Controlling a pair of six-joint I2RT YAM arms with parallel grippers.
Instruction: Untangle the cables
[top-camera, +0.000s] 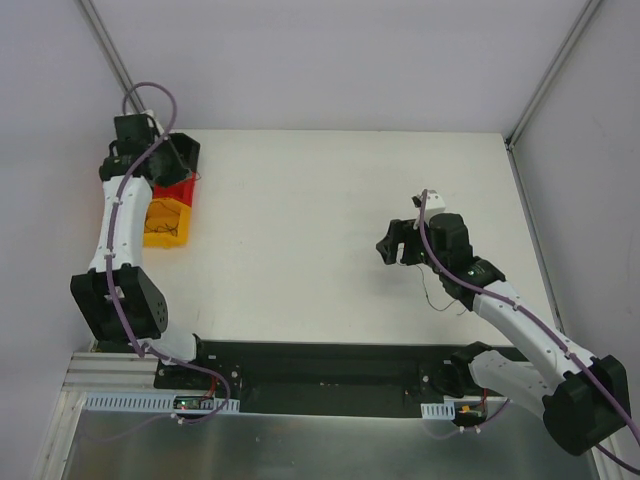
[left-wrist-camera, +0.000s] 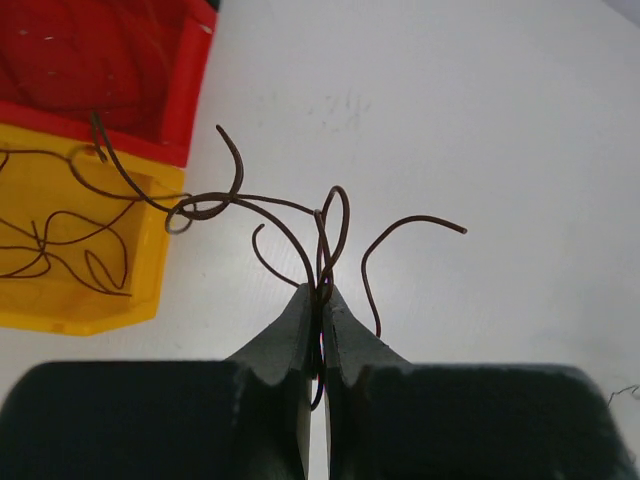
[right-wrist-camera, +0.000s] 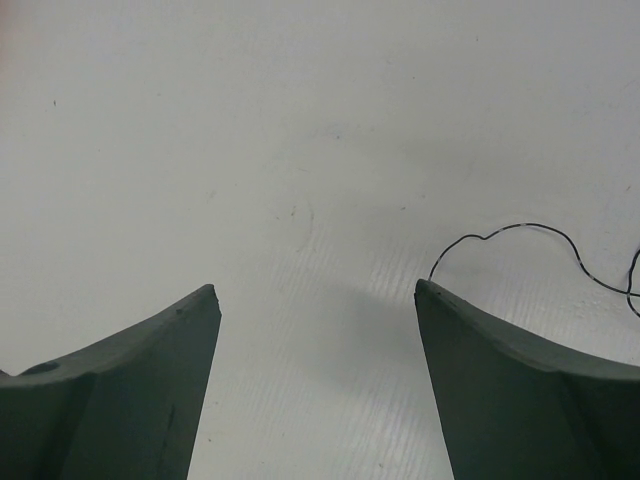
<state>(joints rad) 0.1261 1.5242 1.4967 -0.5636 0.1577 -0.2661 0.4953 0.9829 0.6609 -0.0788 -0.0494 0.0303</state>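
Observation:
In the left wrist view my left gripper (left-wrist-camera: 320, 290) is shut on a bunch of thin brown cables (left-wrist-camera: 200, 197), which loop up and out from between the fingertips above the white table. One strand trails back over the rim of the yellow bin (left-wrist-camera: 80, 310), where more cables (left-wrist-camera: 60, 250) lie. From above, the left gripper (top-camera: 185, 160) hangs by the bins at the far left. My right gripper (top-camera: 395, 248) stands open over bare table, nothing between its fingers (right-wrist-camera: 460, 330). A single thin black cable (right-wrist-camera: 520, 226) lies just right of it.
A red bin (left-wrist-camera: 185, 90) adjoins the yellow bin (top-camera: 165, 225) at the table's left edge. The thin black cable (top-camera: 440, 300) lies on the table under the right arm. Walls and frame posts close in the far corners.

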